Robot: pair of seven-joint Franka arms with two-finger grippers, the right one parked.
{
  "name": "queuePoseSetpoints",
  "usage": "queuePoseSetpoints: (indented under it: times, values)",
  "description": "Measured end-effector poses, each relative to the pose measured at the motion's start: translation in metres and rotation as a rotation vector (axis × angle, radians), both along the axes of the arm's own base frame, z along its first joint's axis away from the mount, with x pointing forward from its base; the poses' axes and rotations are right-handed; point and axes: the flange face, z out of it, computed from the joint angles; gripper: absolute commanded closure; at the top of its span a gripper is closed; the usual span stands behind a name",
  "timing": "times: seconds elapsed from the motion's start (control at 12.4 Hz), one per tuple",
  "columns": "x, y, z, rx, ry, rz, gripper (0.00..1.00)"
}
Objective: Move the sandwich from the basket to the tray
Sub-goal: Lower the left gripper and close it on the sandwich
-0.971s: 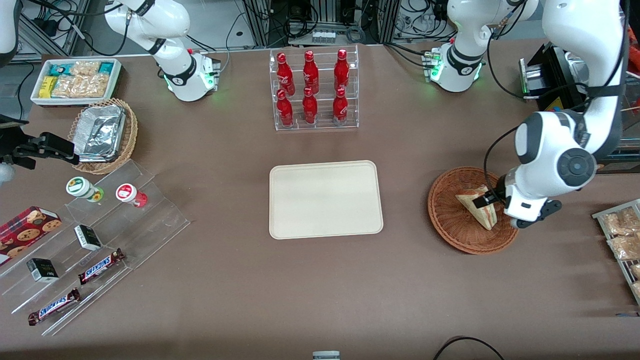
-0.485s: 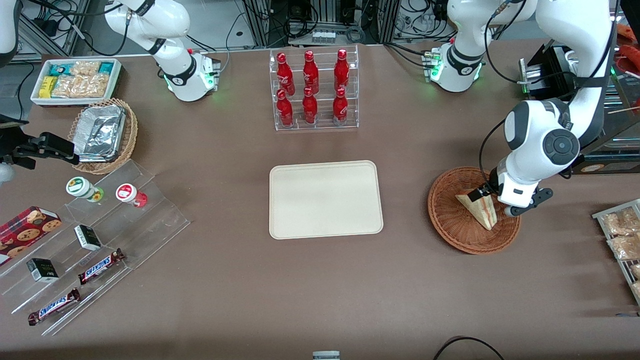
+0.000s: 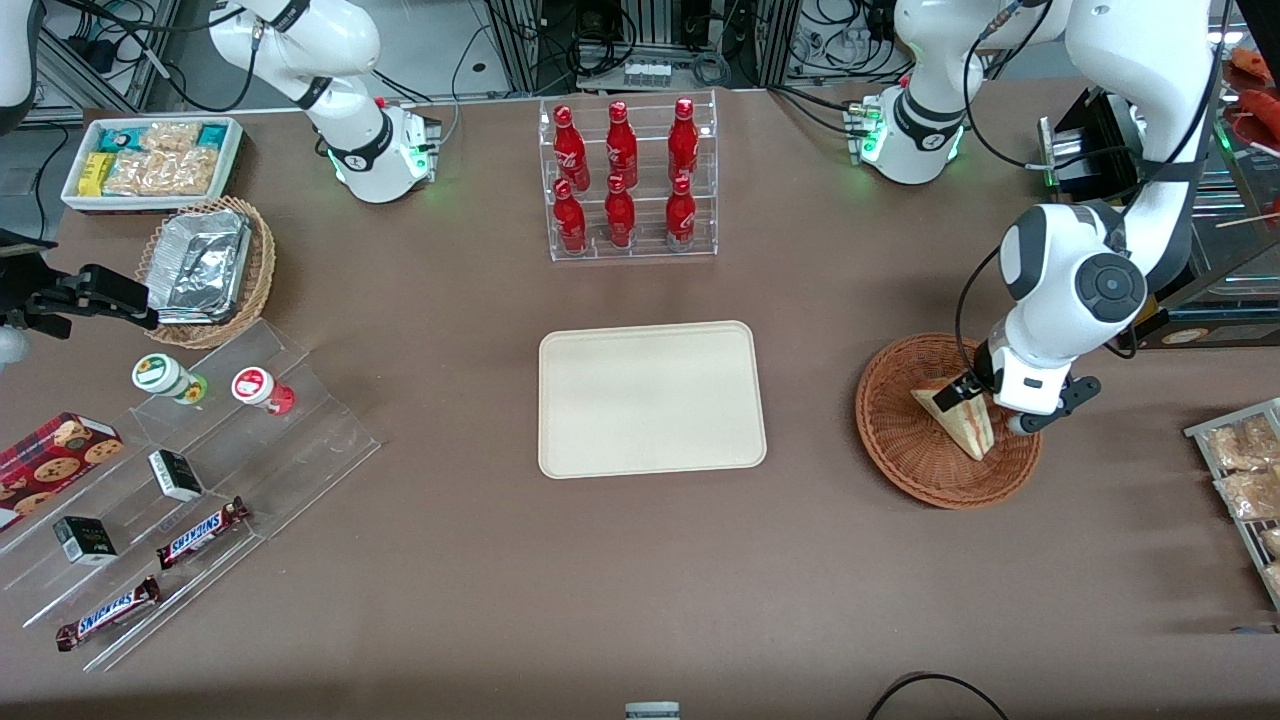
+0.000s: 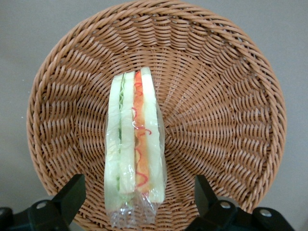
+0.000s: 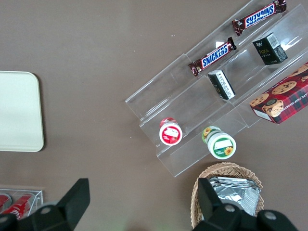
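A brown, matte tabletop (image 3: 480,560) fills the scene, with cables and racks along its back edge. Over the past second we see the left arm swing in above the basket (image 3: 900,440) and steady itself, its wrist now lower and closer to the basket's centre than before. The gripper (image 4: 139,204) hangs over the sandwich (image 3: 958,415), fingers spread wide with the wedge lined up between them and touching neither. We read this as the end of the approach: the descent and the squeeze are not yet done, and the sandwich lies in the basket, near the table's edge at the working arm's end.

The tray (image 3: 650,340) sits bare at the table's centre, well apart from the basket.

The basket is round, shallow, reddish-brown wicker, its weave radiating from the middle. The sandwich is a triangular wedge standing on edge, pale soft bread with green and red-orange filling, sealed in clear crinkled film. We judge it soft enough to crush under a hard grip. The tray is smooth cream plastic with rounded corners and a low rim.
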Motion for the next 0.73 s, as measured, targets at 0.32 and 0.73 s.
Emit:
queuePoseSetpoints:
  times: [0.32, 0.73]
  values:
    - [0.001, 0.003, -0.022, -0.001, 0.011, 0.007, 0.08]
    - [0.001, 0.005, -0.027, 0.000, 0.017, 0.047, 1.00]
